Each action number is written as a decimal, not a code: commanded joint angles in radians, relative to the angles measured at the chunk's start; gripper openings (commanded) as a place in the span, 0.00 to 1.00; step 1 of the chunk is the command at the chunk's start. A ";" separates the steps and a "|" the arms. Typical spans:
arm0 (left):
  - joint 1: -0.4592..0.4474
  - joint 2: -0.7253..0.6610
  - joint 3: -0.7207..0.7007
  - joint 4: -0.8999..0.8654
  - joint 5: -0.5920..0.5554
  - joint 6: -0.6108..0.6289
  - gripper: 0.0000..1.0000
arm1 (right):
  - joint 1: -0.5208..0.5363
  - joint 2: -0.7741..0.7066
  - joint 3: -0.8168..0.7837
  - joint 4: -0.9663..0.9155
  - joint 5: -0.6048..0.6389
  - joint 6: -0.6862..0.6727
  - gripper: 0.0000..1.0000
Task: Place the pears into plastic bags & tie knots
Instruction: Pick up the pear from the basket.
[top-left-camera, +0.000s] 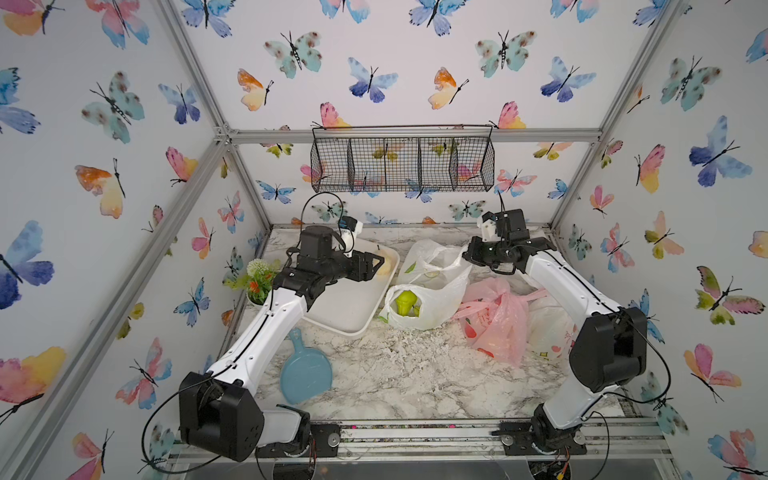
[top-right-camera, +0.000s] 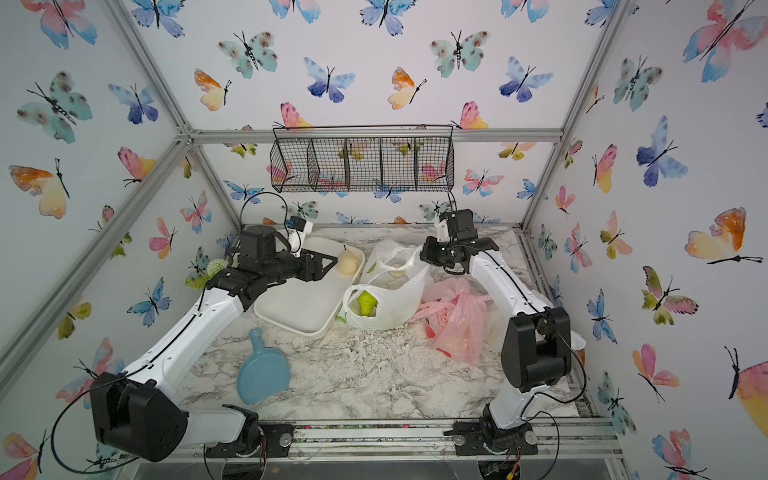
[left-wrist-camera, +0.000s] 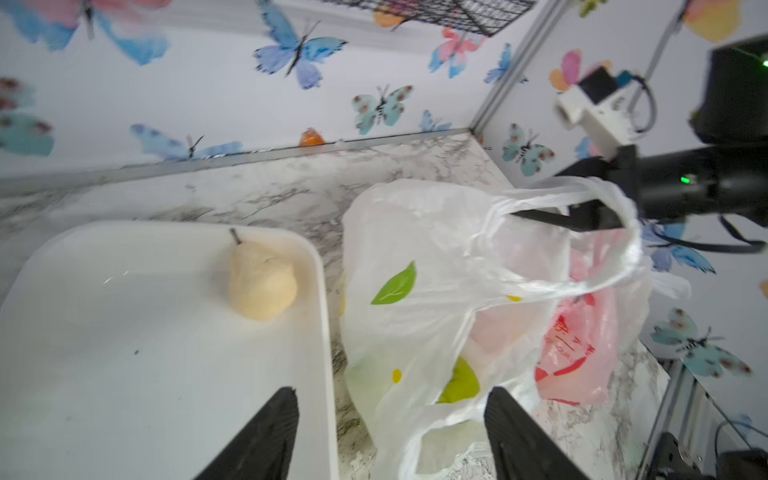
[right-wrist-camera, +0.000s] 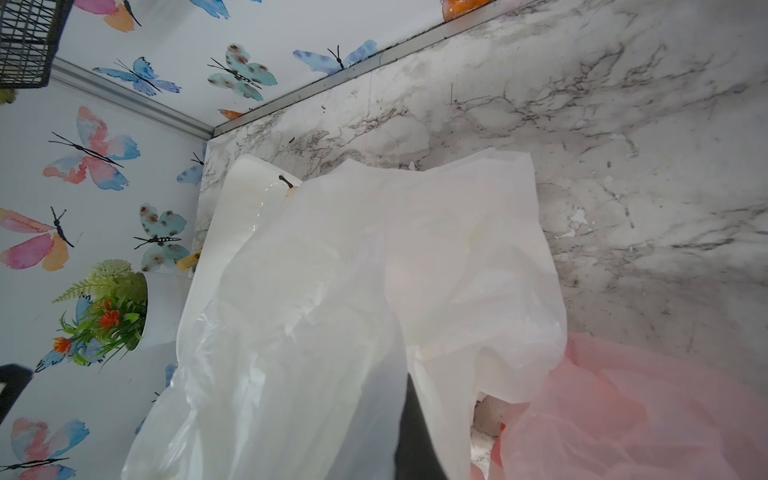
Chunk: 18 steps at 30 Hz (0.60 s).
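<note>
bare tray (left-wrist-camera: 124, 374) lies between the wide-open, empty left gripper (left-wrist-camera: 390, 392), reaching level, and the pear (left-wrist-camera: 262, 280) by its far rim. right gripper (left-wrist-camera: 552, 219), clamped on bag (left-wrist-camera: 415, 232) handle, holds it up; green pears (top-left-camera: 405, 303) inside.

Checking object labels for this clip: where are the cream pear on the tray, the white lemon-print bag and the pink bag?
cream pear (left-wrist-camera: 262, 282): left wrist view, middle of its body.
white lemon-print bag (left-wrist-camera: 415, 232): left wrist view, upper side wall.
pink bag (top-left-camera: 500, 328): in a top view, crumpled middle.
</note>
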<state>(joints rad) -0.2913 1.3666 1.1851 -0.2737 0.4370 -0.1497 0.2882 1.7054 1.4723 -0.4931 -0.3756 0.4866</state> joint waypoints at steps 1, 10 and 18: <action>-0.006 0.157 0.036 0.059 -0.092 -0.072 0.79 | -0.001 -0.021 -0.012 0.000 -0.050 0.009 0.02; -0.020 0.619 0.395 -0.021 -0.303 -0.101 0.86 | -0.001 -0.040 -0.047 0.007 -0.053 0.010 0.02; -0.049 0.900 0.636 -0.130 -0.394 -0.110 0.84 | -0.001 -0.029 -0.049 0.011 -0.060 0.001 0.02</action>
<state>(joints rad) -0.3271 2.2158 1.7748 -0.3363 0.0910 -0.2474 0.2878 1.6978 1.4345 -0.4858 -0.4255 0.4896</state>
